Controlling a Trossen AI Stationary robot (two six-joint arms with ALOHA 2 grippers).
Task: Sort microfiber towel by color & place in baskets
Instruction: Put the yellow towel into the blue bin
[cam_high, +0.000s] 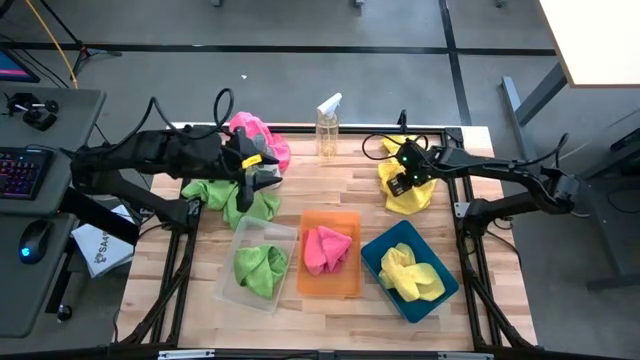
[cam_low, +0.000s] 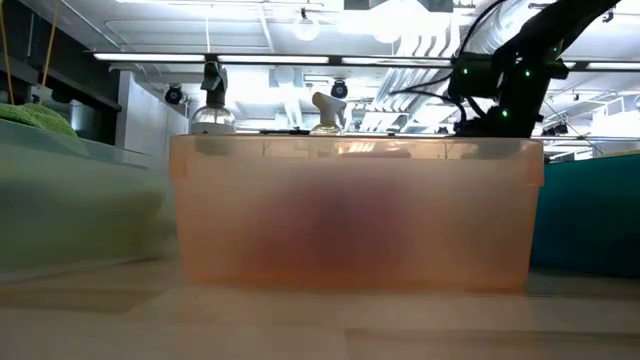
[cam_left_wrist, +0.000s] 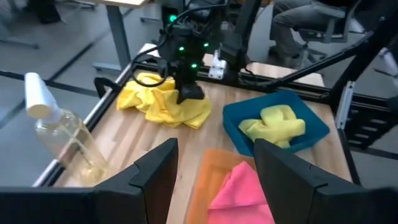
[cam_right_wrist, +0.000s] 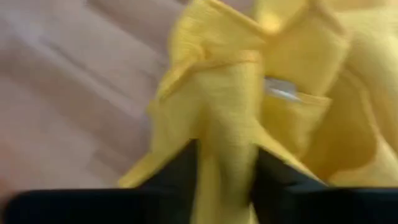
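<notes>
Keyboard (cam_high: 25, 170) and mouse (cam_high: 36, 240) sit on a side desk at far left of the high view. Next comes the left gripper (cam_high: 262, 172), jaws partly open and holding nothing, hanging over a green towel heap (cam_high: 232, 197), with a pink towel pile (cam_high: 256, 135) just above it in frame. Lower centre, three baskets stand in a row: the clear basket (cam_high: 228, 283) holding a green towel (cam_high: 258, 265), the orange basket (cam_high: 345, 285) a pink towel (cam_high: 327, 248), the teal basket (cam_high: 378, 255) a yellow towel (cam_high: 411, 273). A spray bottle (cam_high: 327, 128) stands at upper centre. At right, the right gripper (cam_high: 398, 184) has its jaws still closing around a fold of the yellow towel pile (cam_high: 412, 195) on the surface (cam_high: 480, 260).
</notes>
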